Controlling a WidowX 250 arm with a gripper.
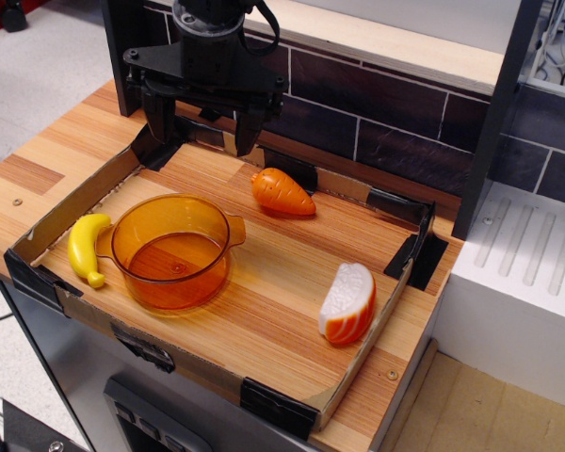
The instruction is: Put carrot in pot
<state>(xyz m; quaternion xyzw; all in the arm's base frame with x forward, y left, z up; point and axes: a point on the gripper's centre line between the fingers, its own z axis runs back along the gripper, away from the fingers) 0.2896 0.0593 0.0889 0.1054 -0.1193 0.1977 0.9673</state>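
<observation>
The carrot (282, 191) is a small stubby orange toy lying on its side at the back of the wooden tray, its point to the right. The pot (172, 250) is a round translucent amber pot with two side handles, standing upright and empty at the front left. My gripper (201, 135) is black and hangs above the tray's back left corner, its two fingers apart and holding nothing. It is left of and behind the carrot and behind the pot.
A yellow banana (87, 247) lies against the pot's left side. An orange-and-white striped slice (347, 303) lies at the front right. A low cardboard rim (377, 325) with black tape corners edges the tray. A dark brick wall (377, 122) stands behind.
</observation>
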